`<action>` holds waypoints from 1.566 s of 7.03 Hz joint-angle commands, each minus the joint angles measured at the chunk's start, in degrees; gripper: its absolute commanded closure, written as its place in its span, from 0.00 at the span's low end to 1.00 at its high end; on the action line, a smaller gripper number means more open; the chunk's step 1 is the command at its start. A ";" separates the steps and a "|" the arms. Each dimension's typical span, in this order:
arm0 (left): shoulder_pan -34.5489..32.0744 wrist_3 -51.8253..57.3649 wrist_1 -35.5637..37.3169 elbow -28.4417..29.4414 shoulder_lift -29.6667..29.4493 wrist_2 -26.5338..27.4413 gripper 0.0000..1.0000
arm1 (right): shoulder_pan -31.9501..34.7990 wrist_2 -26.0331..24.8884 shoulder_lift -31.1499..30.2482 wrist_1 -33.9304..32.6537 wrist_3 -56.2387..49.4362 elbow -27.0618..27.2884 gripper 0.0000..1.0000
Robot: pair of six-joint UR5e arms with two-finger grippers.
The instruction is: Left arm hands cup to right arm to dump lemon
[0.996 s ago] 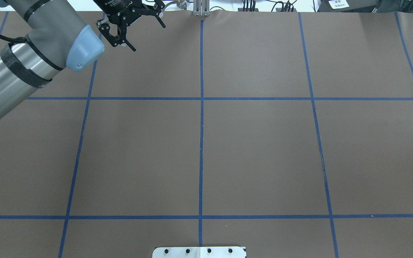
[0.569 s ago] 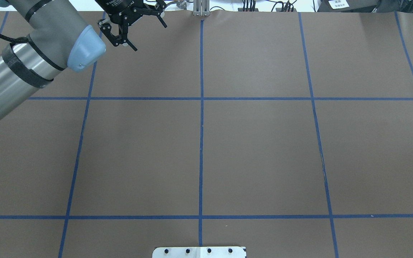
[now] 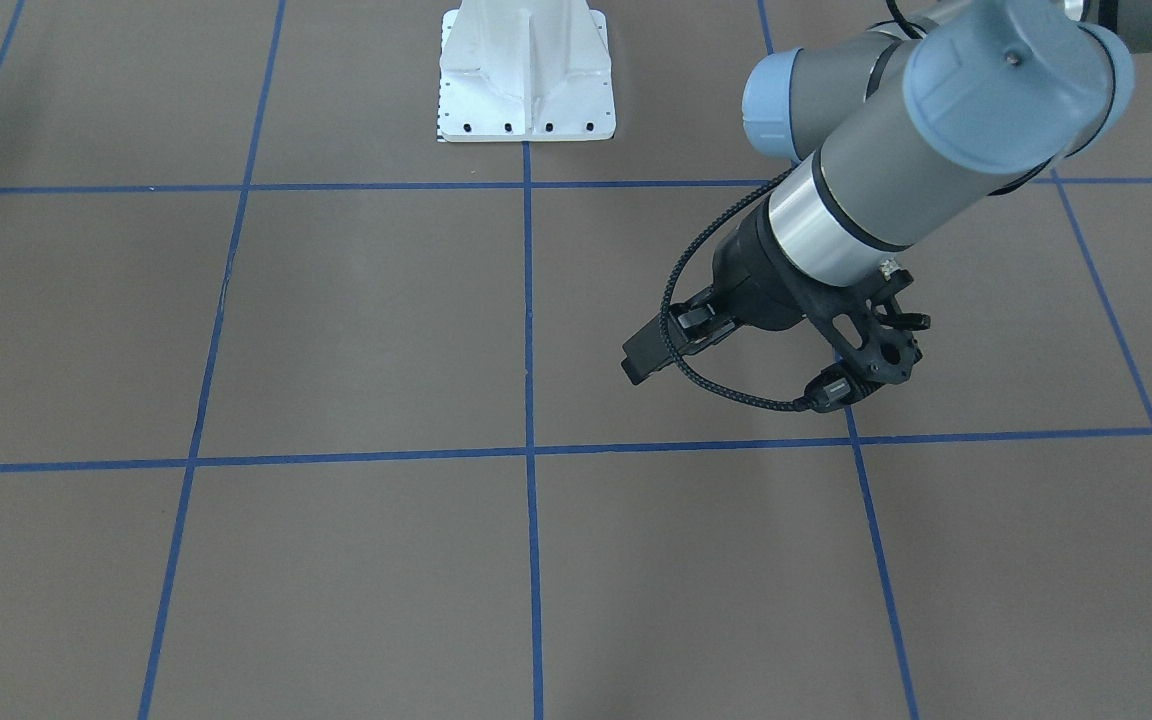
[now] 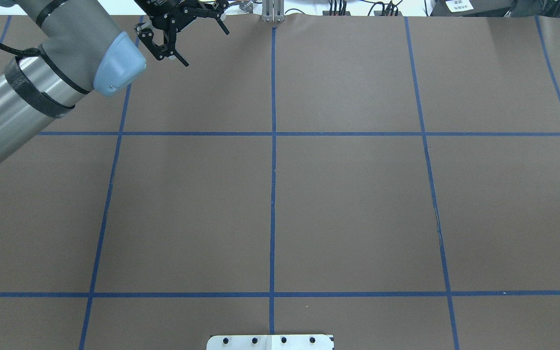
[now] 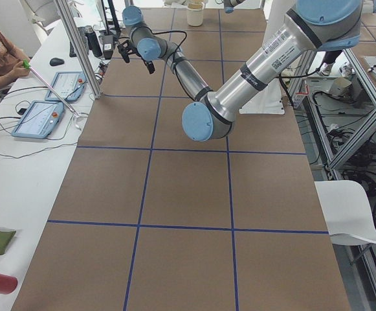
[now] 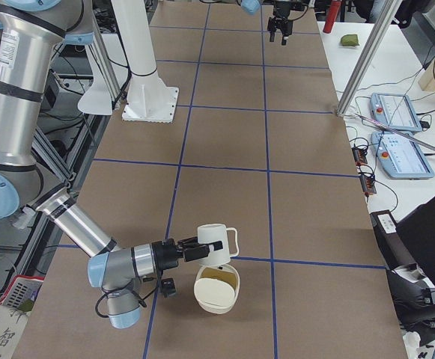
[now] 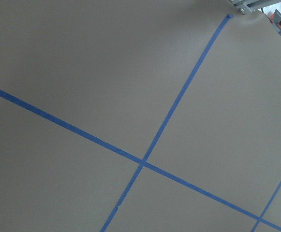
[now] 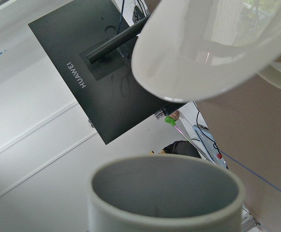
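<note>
L gripper (image 4: 205,48), jaws apart and empty, has barely moved vs. 1 s ago. Cup (image 6: 217,241) hangs at R gripper (image 6: 193,251) tip; it is gripped. Cup inside looks empty. Bowl (image 6: 217,299) is just below the cup, w/ a yellowish patch inside, poss. lemon (image 6: 217,278). No obstacle seen betw. them.

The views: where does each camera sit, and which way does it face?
Front-facing: across the table, facing the robot; left arm.
Overhead: behind the robot, looking down; left gripper.
Exterior left: table's left end; left arm near.
Exterior right: table's right end; right arm near, cup.
Left wrist: down at table; no body.
Right wrist: past cup and bowl; no robot body.
Shared: both right views show cup and bowl.
</note>
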 commanded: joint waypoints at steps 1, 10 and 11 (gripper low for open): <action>0.03 0.01 0.00 0.09 -0.05 0.10 0.00 | 0.05 -0.34 1.11 0.90 -2.75 -0.12 0.98; 0.03 0.62 0.00 0.70 0.13 0.10 0.00 | -0.04 3.08 1.20 0.19 -50.70 1.46 0.97; 0.03 0.62 -0.09 0.79 0.22 0.27 0.00 | -0.04 4.13 1.37 -0.42 -55.89 1.81 0.97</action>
